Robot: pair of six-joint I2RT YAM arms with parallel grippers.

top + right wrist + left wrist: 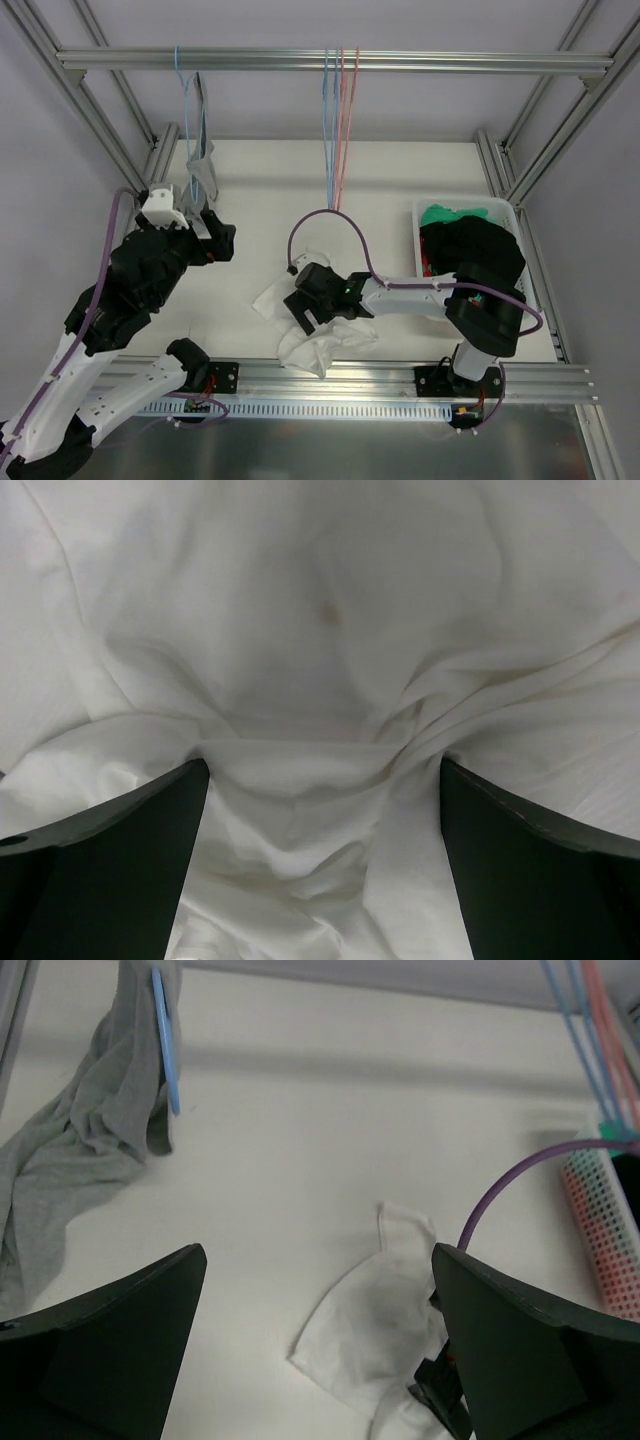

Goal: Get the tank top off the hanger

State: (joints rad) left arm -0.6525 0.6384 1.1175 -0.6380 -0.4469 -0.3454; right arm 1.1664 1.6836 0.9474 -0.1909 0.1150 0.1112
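Note:
A grey tank top (206, 168) hangs from a light blue hanger (186, 90) at the back left, its lower part drooping to the table. In the left wrist view the tank top (80, 1130) and the hanger (166, 1050) lie up to the left. My left gripper (207, 226) stands open just below the cloth; its jaws (320, 1360) hold nothing. My right gripper (305, 305) is open and pressed down on a white garment (318, 335), with a bunched fold (320, 780) lying between the spread fingers (322, 860).
A white basket (428, 210) with black and green clothes stands at the right. Blue and pink hangers (340, 120) dangle from the top rail at the middle. Frame posts line both sides of the table.

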